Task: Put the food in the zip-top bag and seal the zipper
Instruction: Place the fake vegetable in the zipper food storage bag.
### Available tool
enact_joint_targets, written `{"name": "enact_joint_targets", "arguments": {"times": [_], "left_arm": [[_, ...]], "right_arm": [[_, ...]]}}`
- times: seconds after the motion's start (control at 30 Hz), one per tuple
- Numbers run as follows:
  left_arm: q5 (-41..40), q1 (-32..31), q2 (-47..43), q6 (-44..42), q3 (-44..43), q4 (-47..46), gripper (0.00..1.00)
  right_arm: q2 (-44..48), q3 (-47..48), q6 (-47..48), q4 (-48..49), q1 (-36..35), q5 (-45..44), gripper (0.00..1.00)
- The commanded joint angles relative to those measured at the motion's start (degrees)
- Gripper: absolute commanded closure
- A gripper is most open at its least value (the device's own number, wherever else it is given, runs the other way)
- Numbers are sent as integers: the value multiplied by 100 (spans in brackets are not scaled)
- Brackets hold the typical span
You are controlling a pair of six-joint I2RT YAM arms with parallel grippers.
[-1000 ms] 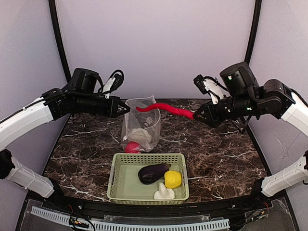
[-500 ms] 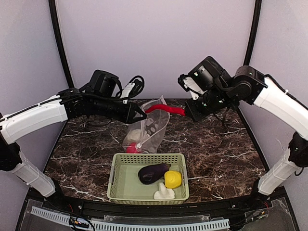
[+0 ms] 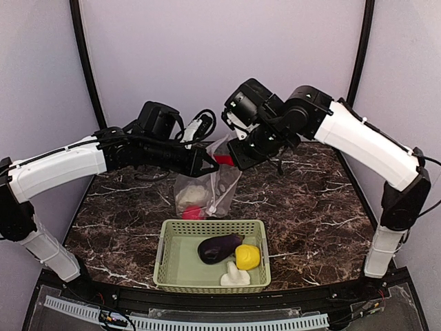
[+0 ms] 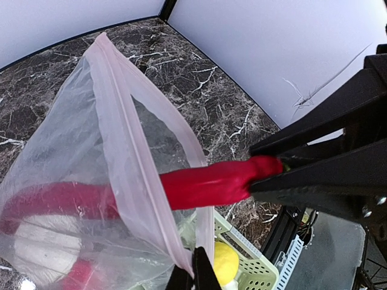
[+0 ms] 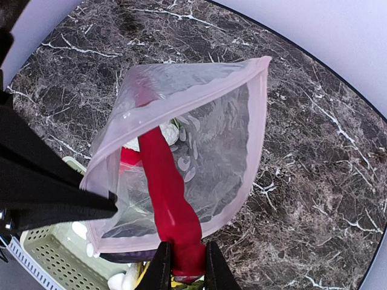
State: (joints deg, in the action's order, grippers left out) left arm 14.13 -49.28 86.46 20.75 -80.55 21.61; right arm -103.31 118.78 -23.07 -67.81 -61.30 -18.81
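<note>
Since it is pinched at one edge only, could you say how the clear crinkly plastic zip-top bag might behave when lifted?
Probably floppy: the clear crinkly plastic bag creases and sags below the left gripper. Likely light, yet bottom-heavy, since toy foods sit low inside.

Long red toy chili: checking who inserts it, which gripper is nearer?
Right. The right gripper clamps the long red toy chili's end; the left gripper pinches the clear zip-top bag's rim beside it.

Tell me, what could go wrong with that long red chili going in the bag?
The red chili is only partway through the zip-top bag mouth; if the right claw lets go now, it might tip out. The left claw pinches just one rim edge, so pushing could tug the bag free.
</note>
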Motion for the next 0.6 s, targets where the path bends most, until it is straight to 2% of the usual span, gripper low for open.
{"name": "enact_joint_targets", "arguments": {"times": [0.0,0.37,0.57], "left_arm": [[123,-94,-51,64,-143,-273,99],[236,-103,-268,379,332,-739,99],[90,-100,-432,482,497,-775,99]], "right_arm": [[-398,451,-389,-252,-82,17,89],[-630,197,-758,558,-71,150,85],[-749,90,-854,837,-40,-6,80]]}}
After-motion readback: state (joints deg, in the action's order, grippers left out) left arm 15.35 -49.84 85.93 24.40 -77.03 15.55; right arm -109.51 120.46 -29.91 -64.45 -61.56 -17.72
